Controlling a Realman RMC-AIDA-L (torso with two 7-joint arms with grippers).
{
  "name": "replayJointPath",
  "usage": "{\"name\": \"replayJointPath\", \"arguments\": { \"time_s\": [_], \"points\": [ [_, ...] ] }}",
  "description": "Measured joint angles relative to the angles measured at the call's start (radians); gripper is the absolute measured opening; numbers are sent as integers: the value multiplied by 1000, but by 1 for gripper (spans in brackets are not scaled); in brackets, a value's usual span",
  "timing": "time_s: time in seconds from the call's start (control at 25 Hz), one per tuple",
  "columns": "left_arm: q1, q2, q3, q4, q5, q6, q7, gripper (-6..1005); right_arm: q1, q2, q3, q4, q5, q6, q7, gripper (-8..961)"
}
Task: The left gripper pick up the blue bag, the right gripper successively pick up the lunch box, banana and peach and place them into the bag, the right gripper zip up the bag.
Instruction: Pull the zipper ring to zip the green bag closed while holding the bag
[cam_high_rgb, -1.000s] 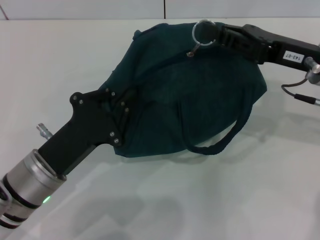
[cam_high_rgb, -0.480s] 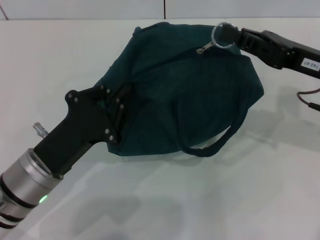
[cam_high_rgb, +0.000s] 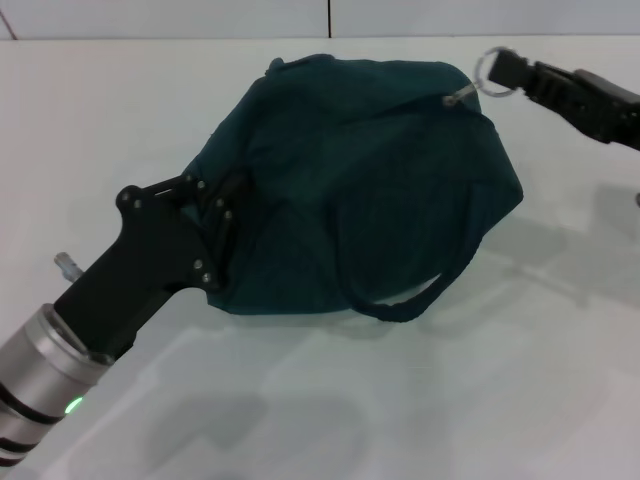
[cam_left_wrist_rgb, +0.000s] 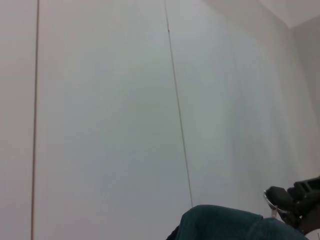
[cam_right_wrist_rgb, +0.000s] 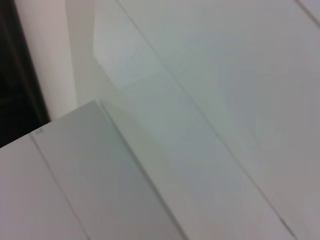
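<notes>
The blue bag (cam_high_rgb: 370, 190) lies bulging on the white table, dark teal in colour, and its top also shows in the left wrist view (cam_left_wrist_rgb: 225, 225). My left gripper (cam_high_rgb: 222, 228) is shut on the bag's left edge. At the bag's upper right corner my right gripper (cam_high_rgb: 510, 68) is shut on the metal zipper ring (cam_high_rgb: 490, 73), with the zipper pull (cam_high_rgb: 455, 98) stretched toward it. That gripper shows in the left wrist view (cam_left_wrist_rgb: 292, 197) too. Lunch box, banana and peach are out of view.
A carry strap (cam_high_rgb: 420, 298) loops out from the bag's near right side onto the table (cam_high_rgb: 480, 400). A wall (cam_high_rgb: 200, 18) runs along the table's far edge. The right wrist view holds pale flat surfaces and a dark area at its upper left.
My right gripper has drawn the zipper ring to the right along the bag's top, out to its right corner. The left gripper and the bag have shifted slightly left.
</notes>
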Motion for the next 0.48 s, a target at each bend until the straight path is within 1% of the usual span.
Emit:
{"name": "replayJointPath", "arguments": {
  "time_s": [0.16, 0.28, 0.48],
  "points": [
    [18, 0, -3, 23, 0, 12, -45, 34, -20, -11, 14, -1, 0, 0, -1, 46],
    [24, 0, -4, 25, 0, 18, -57, 34, -37, -21, 15, -1, 0, 6, -2, 46],
    [27, 0, -5, 25, -2, 18, -79, 34, -60, -32, 15, -1, -3, 13, -4, 47]
  ]
}}
